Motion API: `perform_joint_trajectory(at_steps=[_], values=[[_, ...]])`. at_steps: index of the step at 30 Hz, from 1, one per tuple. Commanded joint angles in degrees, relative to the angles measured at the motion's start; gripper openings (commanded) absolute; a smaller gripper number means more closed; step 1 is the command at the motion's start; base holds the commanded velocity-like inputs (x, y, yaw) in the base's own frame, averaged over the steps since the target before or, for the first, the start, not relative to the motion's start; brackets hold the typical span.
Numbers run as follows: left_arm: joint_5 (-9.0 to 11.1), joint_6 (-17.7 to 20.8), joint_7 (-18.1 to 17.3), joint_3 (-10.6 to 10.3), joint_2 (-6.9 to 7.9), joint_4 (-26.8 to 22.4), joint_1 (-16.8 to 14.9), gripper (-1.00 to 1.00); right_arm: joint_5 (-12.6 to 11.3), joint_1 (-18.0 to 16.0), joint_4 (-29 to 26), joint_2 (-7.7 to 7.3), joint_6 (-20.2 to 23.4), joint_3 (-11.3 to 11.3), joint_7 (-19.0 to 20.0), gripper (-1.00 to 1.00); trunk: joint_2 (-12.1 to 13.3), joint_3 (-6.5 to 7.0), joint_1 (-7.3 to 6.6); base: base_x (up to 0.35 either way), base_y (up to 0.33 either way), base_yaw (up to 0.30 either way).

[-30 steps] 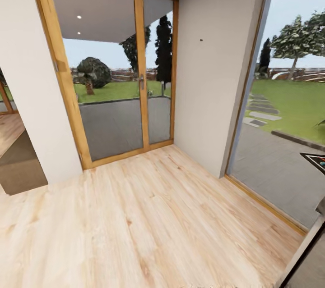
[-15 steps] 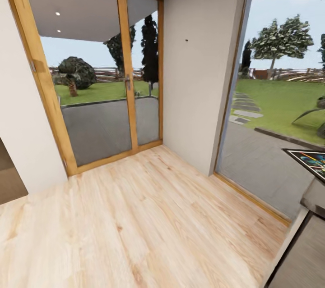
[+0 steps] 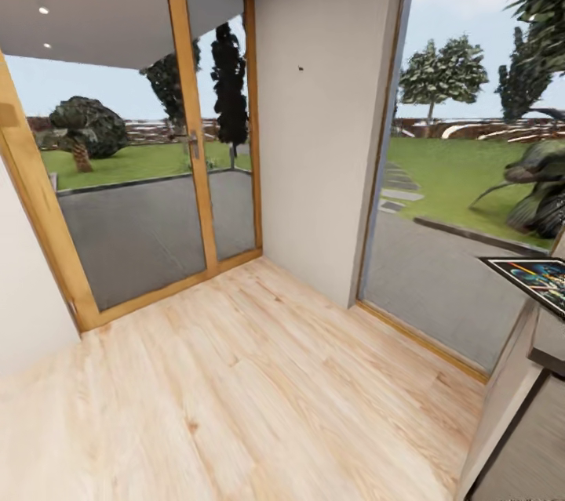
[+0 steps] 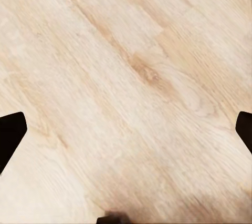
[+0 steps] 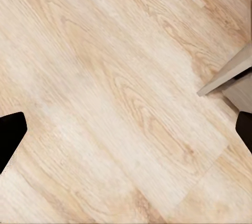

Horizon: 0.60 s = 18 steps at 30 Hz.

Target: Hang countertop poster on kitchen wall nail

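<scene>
The poster (image 3: 537,278) lies flat at the right edge of the frame, on the near corner of the worktop (image 3: 549,344), with its black frame reaching the worktop's outer edge; part of it is cut off by the frame border. Grey cabinets (image 3: 510,415) drop below it at lower right.

The light wood floor (image 3: 235,383) runs open across the centre and lower left of the frame, with wide room between the cabinets and the timber-framed glass door (image 3: 157,164) at upper left. A white wall (image 3: 314,140) stands at centre, carrying one small dark nail (image 3: 300,68) high up. A full-height window (image 3: 463,172) takes the upper right, its sill meeting the floor along a tan strip.

In the left wrist view, the left gripper (image 4: 126,134) hangs over bare floor boards, jaws spread wide with nothing between them. In the right wrist view, the right gripper (image 5: 126,134) is likewise spread and empty, over boards near a pale cabinet corner (image 5: 231,77).
</scene>
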Motion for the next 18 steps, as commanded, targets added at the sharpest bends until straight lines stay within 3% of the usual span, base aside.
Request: perform_joint_trajectory(at_steps=[1,8,18], values=[[-0.02,-0.01,0.01,0.08,-0.02,-0.08,0.02,1.0,-0.02,-0.04,0.04,0.01,-0.19,-0.01,-0.04,1.0,-0.02,-0.05,0.03,0.243,0.242,-0.297],[-0.03,-0.03,0.03,0.08,-0.02,-0.08,0.02,1.0,-0.02,-0.04,0.04,0.01,-0.2,0.01,-0.04,1.0,-0.02,-0.05,0.03,0.162,0.171,-0.299],[-0.03,-0.08,0.02,0.08,-0.02,-0.08,0.02,1.0,-0.02,-0.04,0.04,0.01,-0.2,0.01,-0.04,1.0,-0.02,-0.05,0.03,0.018,0.023,-0.3]])
